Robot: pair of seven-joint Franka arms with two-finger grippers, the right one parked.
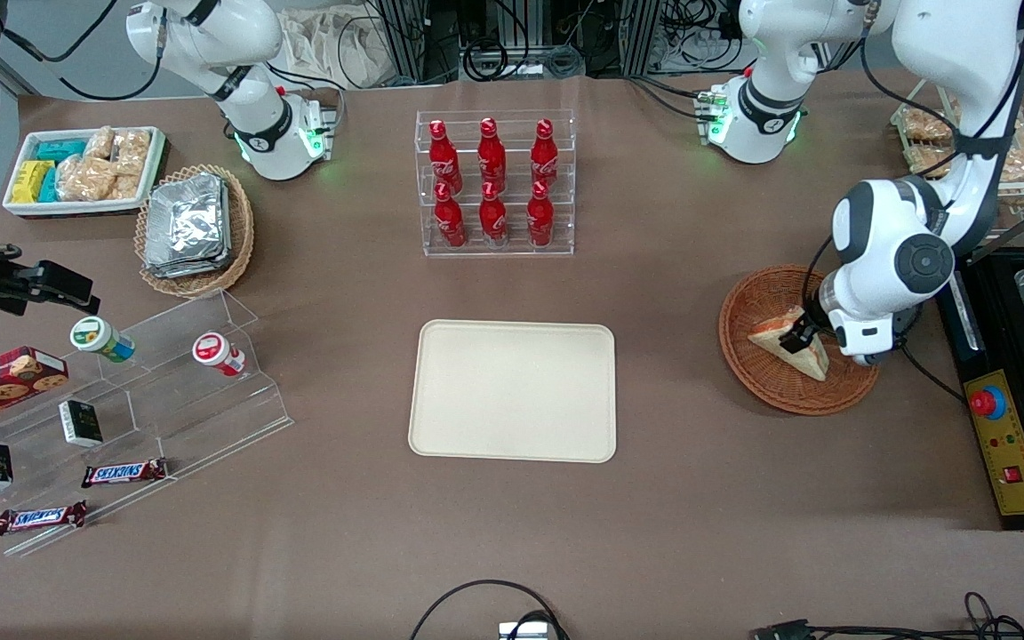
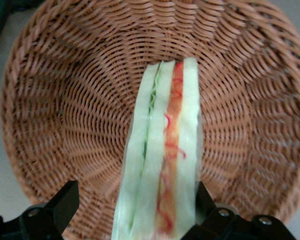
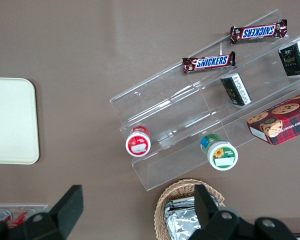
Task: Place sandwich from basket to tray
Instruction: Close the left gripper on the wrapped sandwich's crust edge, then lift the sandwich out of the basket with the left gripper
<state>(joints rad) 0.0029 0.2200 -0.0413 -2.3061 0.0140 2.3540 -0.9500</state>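
Your gripper (image 1: 804, 338) is down inside the basket (image 1: 765, 298), at the sandwich (image 1: 796, 351). From the wrist, its fingers (image 2: 65, 202) stand spread on either side of the sandwich (image 2: 162, 160): one sits clear of the bread with a gap, the other is right against the crust edge. Spread wide, not pinching; nothing lifted.

The sandwich rests on the basket (image 2: 65, 100) floor, standing on edge, red and green filling layers facing the wrist camera. In the front view it lies in the half of the basket nearer the tray, its point aimed toward the rim there.

The basket sits toward the working arm's end of the table (image 1: 699, 498), well apart from the tray (image 1: 513, 391).

The tray lies flat at the table's middle, nothing on it. You also see two rounded corners of it from the parked wrist (image 3: 12, 120).

Above the tray in the front view, farther from the camera, a clear rack (image 1: 494, 182) holds six red bottles (image 1: 492, 156) in two rows.

Toward the parked arm's end: a tan basket (image 1: 196, 227) with foil packets, a white bin (image 1: 81, 169) of snacks near the table's corner, and a clear stepped stand (image 1: 165, 400) with two small tubs, small boxes and two Snickers bars (image 1: 124, 472)
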